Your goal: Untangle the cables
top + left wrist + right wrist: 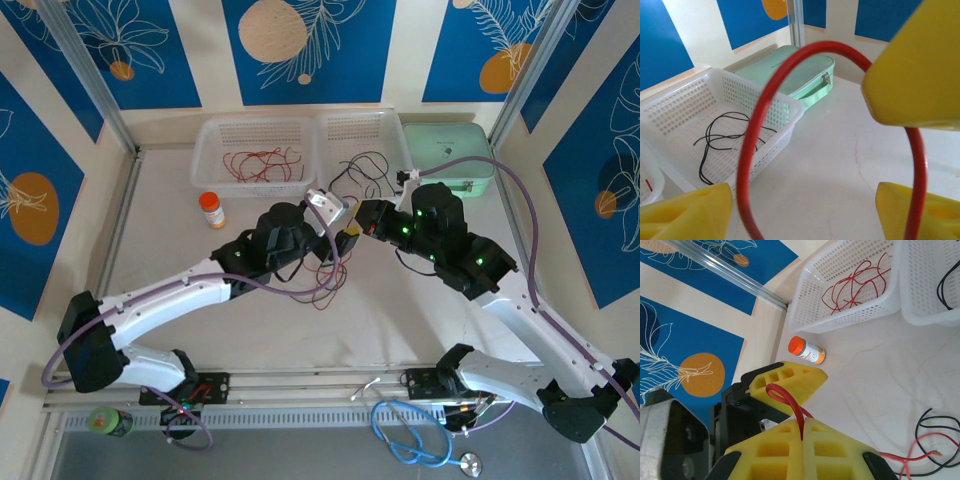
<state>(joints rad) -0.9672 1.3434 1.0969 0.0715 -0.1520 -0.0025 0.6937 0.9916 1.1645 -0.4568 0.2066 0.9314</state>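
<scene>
Both of your arms meet over the middle of the table (170,245). Your right gripper (802,440) is clamped tight on a red cable (799,416). The cable rises from the seam between the gripper's yellow pads and loops back in front of a yellow finger (790,376) of the left gripper just beyond.

Your left gripper (805,212) has its jaws well apart. The red cable arches as a loop through that gap. You cannot tell whether either finger presses on it.

On the table just beside the right gripper lies a loose tangle (927,445) of red and black strands, crossing one another.

More red cables (258,163) lie inside the left white basket (205,150) at the far edge of the table. Black cables (365,172) lie in the right white basket (385,120), which touches the left one.

A mint-green case (452,165) sits just right of the baskets. An orange-capped bottle (211,210) stands upright on the table near the left basket's front corner.
</scene>
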